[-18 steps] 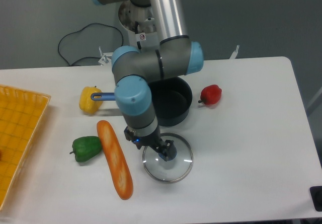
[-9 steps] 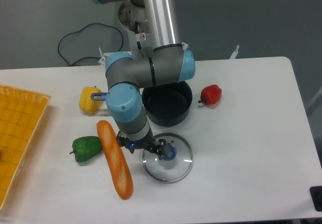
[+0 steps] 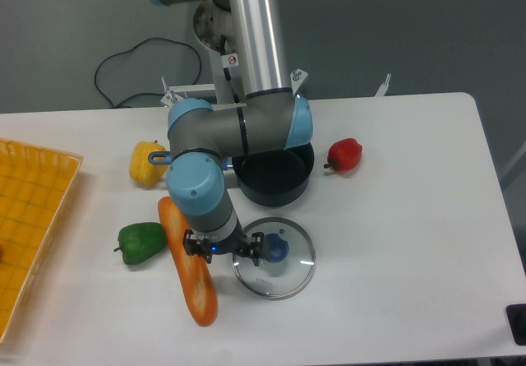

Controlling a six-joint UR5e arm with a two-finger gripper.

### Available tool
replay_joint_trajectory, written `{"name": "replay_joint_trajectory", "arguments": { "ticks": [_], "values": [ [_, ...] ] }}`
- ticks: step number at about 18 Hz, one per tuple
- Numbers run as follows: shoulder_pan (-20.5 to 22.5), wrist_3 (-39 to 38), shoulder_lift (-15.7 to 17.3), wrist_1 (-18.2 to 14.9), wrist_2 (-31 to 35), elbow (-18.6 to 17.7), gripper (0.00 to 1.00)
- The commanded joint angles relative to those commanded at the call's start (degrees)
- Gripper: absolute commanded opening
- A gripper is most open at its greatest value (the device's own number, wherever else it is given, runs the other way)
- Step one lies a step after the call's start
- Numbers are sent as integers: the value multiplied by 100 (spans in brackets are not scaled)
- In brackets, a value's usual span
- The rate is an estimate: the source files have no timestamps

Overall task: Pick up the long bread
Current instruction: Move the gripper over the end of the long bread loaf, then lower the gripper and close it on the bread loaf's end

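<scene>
The tool (image 3: 222, 249) hovers spread beside the long bread (image 3: 188, 263), which lies flat on the worktop (image 3: 394, 243). No grasp yet; closing and lifting remain.

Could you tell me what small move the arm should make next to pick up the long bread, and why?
Probably shift a little further toward the long bread. The gripper sits between the loaf and the glass lid, with one finger near the lid's blue knob, so it does not yet seem to straddle the loaf.
</scene>
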Motion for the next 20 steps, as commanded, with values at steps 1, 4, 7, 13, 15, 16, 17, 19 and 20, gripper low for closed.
{"name": "replay_joint_trajectory", "arguments": {
  "ticks": [1,4,7,13,15,16,17,19,20],
  "values": [
    [-9,0,-63,0,-98,71,100],
    [-44,35,-63,9,-134,55,100],
    [-53,158,-81,35,-380,63,100],
    [-141,123,-195,53,-372,55,100],
    [-141,123,-213,53,-372,55,100],
    [-141,123,-230,53,-372,55,100],
    [-141,123,-256,53,-372,55,100],
    [-141,132,-309,53,-380,55,100],
    [-141,141,-327,53,-380,55,100]
  ]
}}
